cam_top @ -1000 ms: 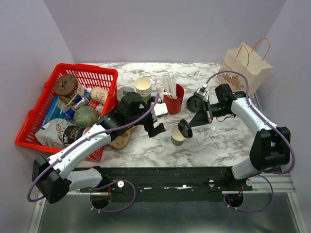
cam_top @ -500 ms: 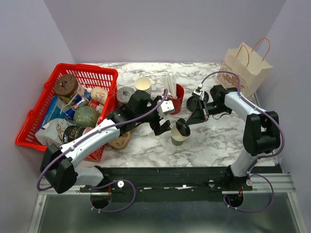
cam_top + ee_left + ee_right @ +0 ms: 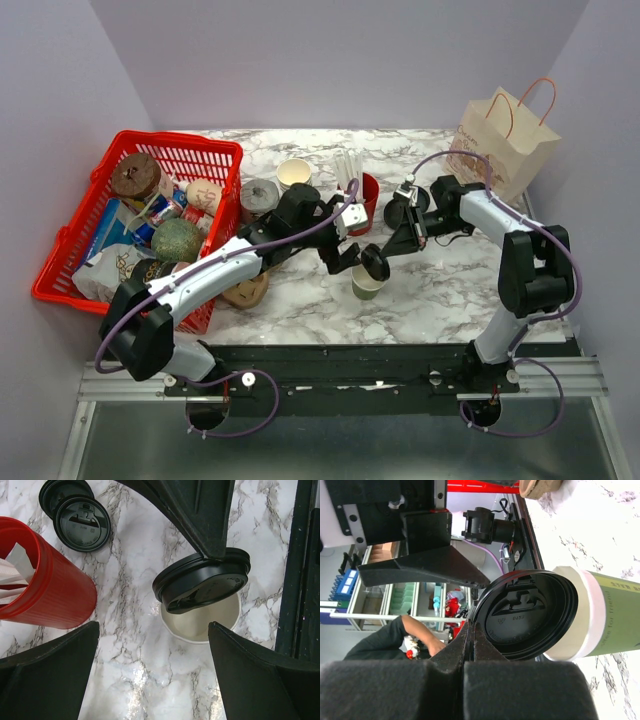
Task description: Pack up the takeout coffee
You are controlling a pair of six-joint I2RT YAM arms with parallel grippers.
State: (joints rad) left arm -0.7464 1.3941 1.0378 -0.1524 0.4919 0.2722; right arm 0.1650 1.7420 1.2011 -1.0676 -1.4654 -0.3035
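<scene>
Olive-green cup [image 3: 366,287] upright on marble table [image 3: 440,292], front centre. Black lid [image 3: 377,262] tilted over its rim, edge pinched in right gripper [image 3: 470,635], likely for pressing on. Left gripper [image 3: 347,256] spread wide beside cup, probably to steady it. Paper bag [image 3: 505,140] far right.

Bright, even overhead light; soft shadows and faint glare on the marble table [image 3: 440,290]

The lid [image 3: 200,582] tilts over the coffee cup [image 3: 210,626], perhaps touching; straw cup [image 3: 50,600] behind.
</scene>
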